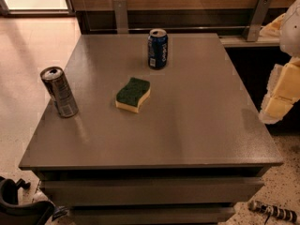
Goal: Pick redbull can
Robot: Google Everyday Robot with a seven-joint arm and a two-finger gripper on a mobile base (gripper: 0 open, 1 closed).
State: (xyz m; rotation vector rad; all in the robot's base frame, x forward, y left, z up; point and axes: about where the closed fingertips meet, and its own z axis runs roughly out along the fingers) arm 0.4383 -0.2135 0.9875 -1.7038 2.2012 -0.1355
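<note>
The slim silver redbull can [59, 92] stands near the left edge of the counter [197, 125], and I can't read its dark label markings. The claw [277, 102] hangs way over past the right edge, and I can't tell if it's wide or narrow. A blue can [158, 49] with unreadable white lettering stands at the back, and a green-topped sponge [133, 94] lies mid-counter.
</note>
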